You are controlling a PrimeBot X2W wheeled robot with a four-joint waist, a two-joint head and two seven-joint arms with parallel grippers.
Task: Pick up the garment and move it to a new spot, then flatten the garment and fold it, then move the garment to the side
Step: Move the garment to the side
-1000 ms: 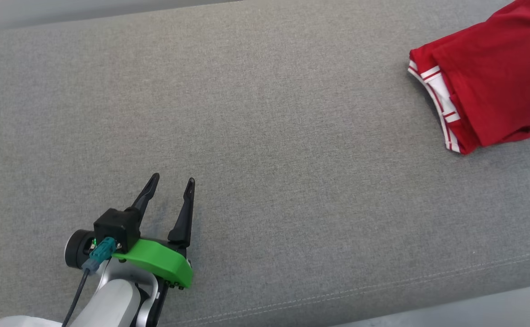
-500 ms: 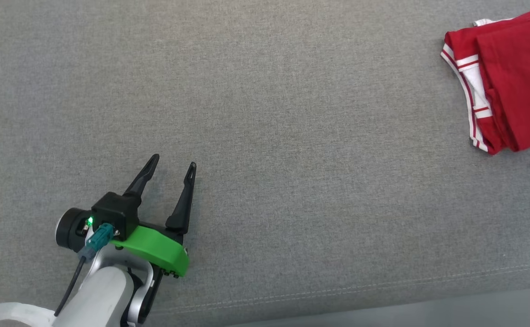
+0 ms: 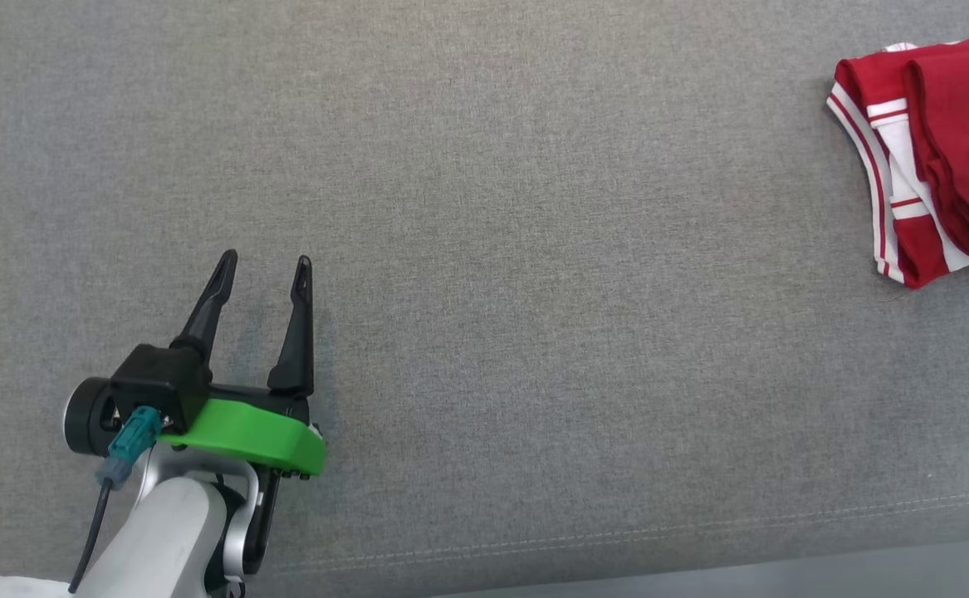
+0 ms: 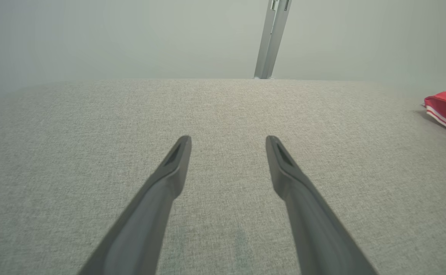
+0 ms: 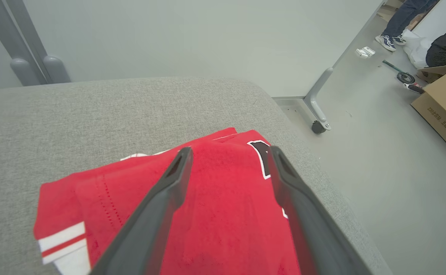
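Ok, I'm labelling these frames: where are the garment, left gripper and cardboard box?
garment (image 5: 223,206), right wrist view, red fabric.
left gripper (image 3: 265,257), head view, between fingertips.
cardboard box (image 5: 444,110), right wrist view, side face.

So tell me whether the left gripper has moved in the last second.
Yes. The camera shifted too, but against the cushion's stitched seam the left gripper now sits farther up the head view, away from that seam, open.
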